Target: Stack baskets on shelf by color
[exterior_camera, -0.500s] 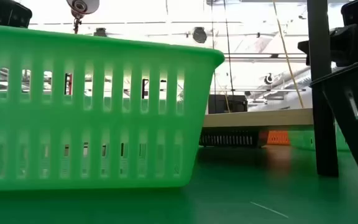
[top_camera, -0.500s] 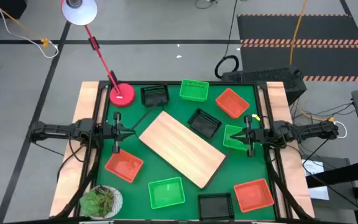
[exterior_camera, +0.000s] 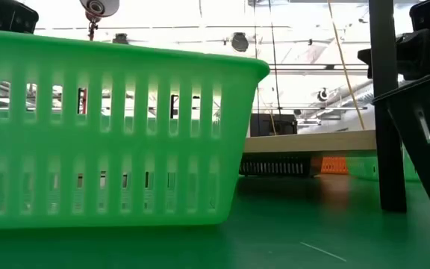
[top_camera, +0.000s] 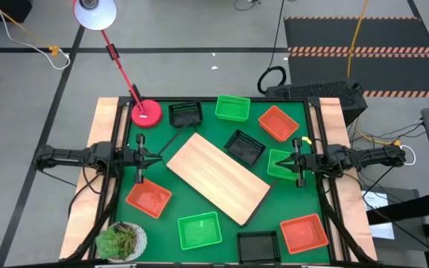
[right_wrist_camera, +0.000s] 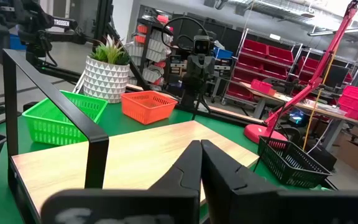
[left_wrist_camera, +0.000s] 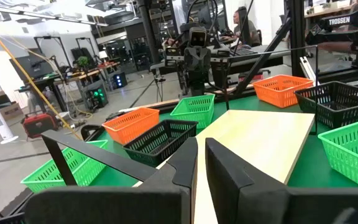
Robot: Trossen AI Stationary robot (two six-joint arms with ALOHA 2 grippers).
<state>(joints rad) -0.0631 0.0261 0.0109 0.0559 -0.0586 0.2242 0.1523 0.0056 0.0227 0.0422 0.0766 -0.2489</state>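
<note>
Waiting at the two side edges of the counter (top_camera: 110,112), both arms face inward over the green mat, and nothing is stacked yet. The left end effector (top_camera: 141,158) has its fingers nearly together with only a thin gap, and it holds nothing; the right end effector (top_camera: 298,161) has its fingers closed against each other and is also empty. The shelf (top_camera: 216,177) lies flat between them, and its long axis runs diagonally, from near the left end effector toward the near-right part of the mat. All nine baskets are scattered around it, none on it. The green basket (top_camera: 280,164) is just below the right end effector, directly beneath its fingers, so I judge the right arm is nearer for a first pick. The red basket (top_camera: 148,199) lies near the left end effector, a little toward the front edge, so the left arm suits that one. The black basket (top_camera: 244,146) sits touching or almost touching the shelf's far long edge, closer to the right arm.
</note>
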